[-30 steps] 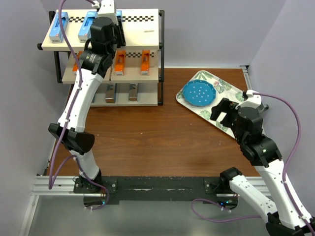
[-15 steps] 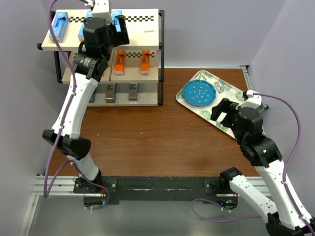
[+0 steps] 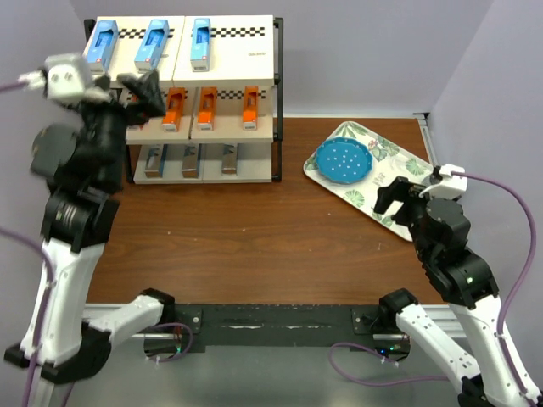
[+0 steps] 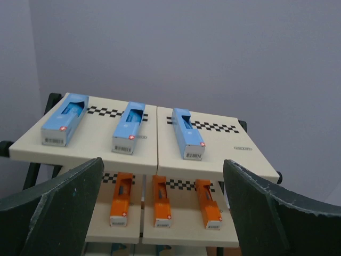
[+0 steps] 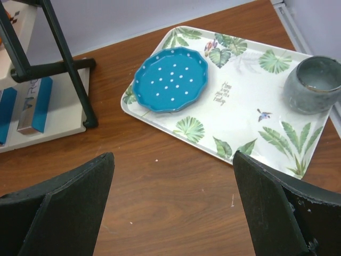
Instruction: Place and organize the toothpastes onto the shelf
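Observation:
The shelf (image 3: 246,47) stands at the back left. Three light blue toothpastes (image 3: 201,44) lie side by side on its top board, four orange ones (image 3: 206,108) on the middle board and three silver-grey ones (image 3: 188,159) on the bottom. The left wrist view looks at the shelf (image 4: 224,144) from the front, with the blue cartons (image 4: 187,133) above the orange ones (image 4: 161,207). My left gripper (image 3: 123,89) (image 4: 162,162) hangs open and empty in front of the shelf's left end, clear of it. My right gripper (image 3: 399,193) (image 5: 173,157) is open and empty over bare table beside the tray.
A floral tray (image 3: 386,161) (image 5: 240,106) lies at the right with a blue dotted plate (image 3: 344,159) (image 5: 170,79) and a grey cup (image 5: 311,84) on it. The shelf's black leg (image 5: 74,69) stands left of the tray. Purple walls close in the left, back and right sides.
My left gripper opened, left the third blue carton on the top board, and pulled back and to the left, away from the shelf. The right arm shifted slightly.

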Available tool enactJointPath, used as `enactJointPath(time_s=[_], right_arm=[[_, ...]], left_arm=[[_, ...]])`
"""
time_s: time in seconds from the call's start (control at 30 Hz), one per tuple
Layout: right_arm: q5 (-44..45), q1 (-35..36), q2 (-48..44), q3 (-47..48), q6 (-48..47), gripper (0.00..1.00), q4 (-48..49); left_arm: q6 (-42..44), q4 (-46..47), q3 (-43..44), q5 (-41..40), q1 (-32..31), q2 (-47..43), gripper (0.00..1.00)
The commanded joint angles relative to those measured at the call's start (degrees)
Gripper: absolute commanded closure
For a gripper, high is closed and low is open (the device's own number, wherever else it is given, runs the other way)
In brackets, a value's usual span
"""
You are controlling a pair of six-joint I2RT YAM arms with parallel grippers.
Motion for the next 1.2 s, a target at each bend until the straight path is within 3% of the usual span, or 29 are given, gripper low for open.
enactJointPath(time_s=[0.0, 0.23, 0.6, 0.77, 1.17], right_arm=[[3.9, 0.2, -2.3, 2.3, -2.8, 0.02, 0.1], [4.3, 1.0, -6.0, 0.7, -1.4, 0.02, -1.2], [5.9, 1.7, -12.9, -5.5, -1.8, 0.02, -2.1], [7.2, 1.9, -14.9, -7.8, -2.0, 0.02, -1.4], [7.7, 3.5, -13.2, -11.0, -0.7, 0.02, 5.7]], left_arm=[[3.2, 4.5, -14.0, -2.2, 0.5, -11.5, 0.00], [2.1, -1.9, -27.5, -8.5, 0.5, -32.3, 0.00], [-0.8, -13.8, -37.8, -18.5, 0.5, -50.8, 0.00], [-2.9, -15.2, -41.0, -20.9, 0.5, -54.6, 0.00], [-5.3, -22.5, -37.3, -24.6, 0.5, -55.3, 0.00]])
